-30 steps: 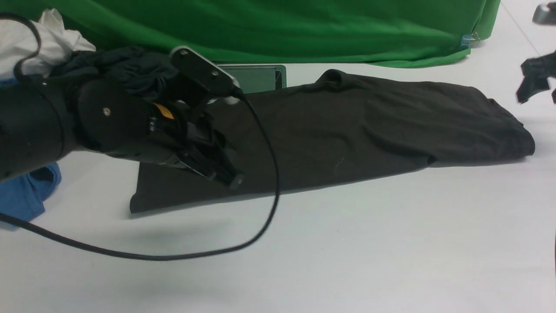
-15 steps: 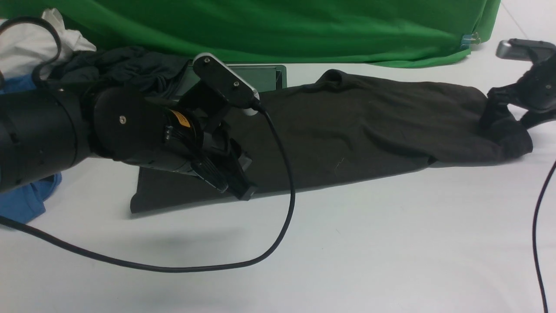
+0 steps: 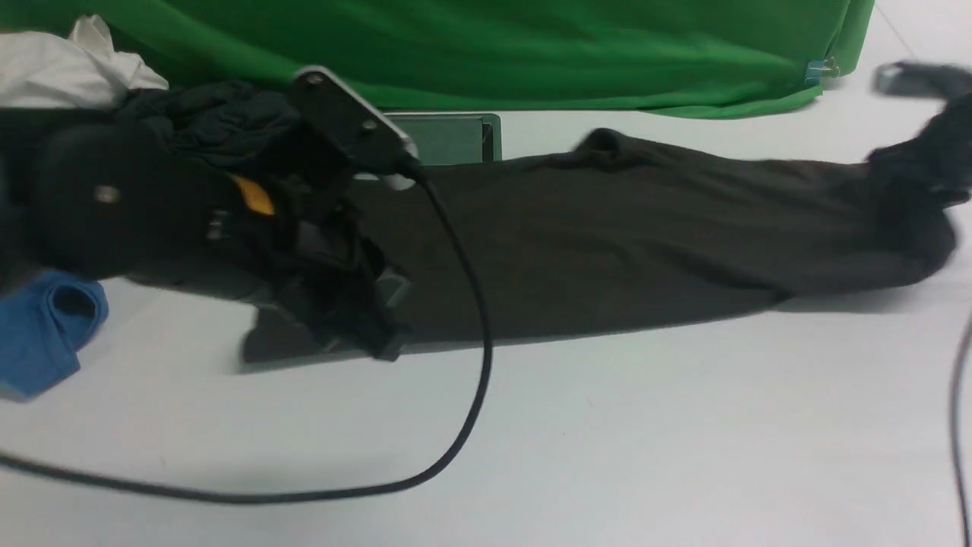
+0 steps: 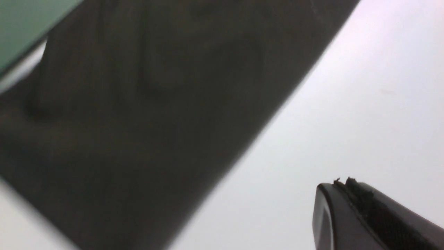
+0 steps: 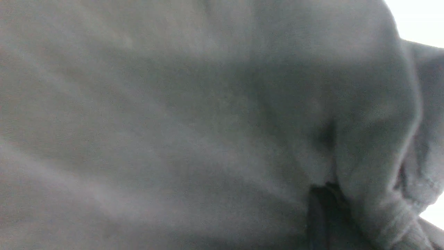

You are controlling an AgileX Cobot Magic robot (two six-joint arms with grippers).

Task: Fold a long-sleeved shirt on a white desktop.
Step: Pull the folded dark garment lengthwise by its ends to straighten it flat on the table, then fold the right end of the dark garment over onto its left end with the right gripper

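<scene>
The long-sleeved shirt (image 3: 607, 228) lay stretched across the middle of the frame on the white desk (image 3: 607, 441). At its lower-left hem, the left tool (image 3: 380, 346) had its jaws together, holding nothing. At the right edge, blurred, the right tool (image 3: 907, 175) was clamped on the shirt's raised end.

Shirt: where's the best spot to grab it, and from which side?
I'd pinch the long-sleeved shirt at its right end, coming from the right. It lies as a long flat strip on the white desktop, and that end bunches up thick.
</scene>
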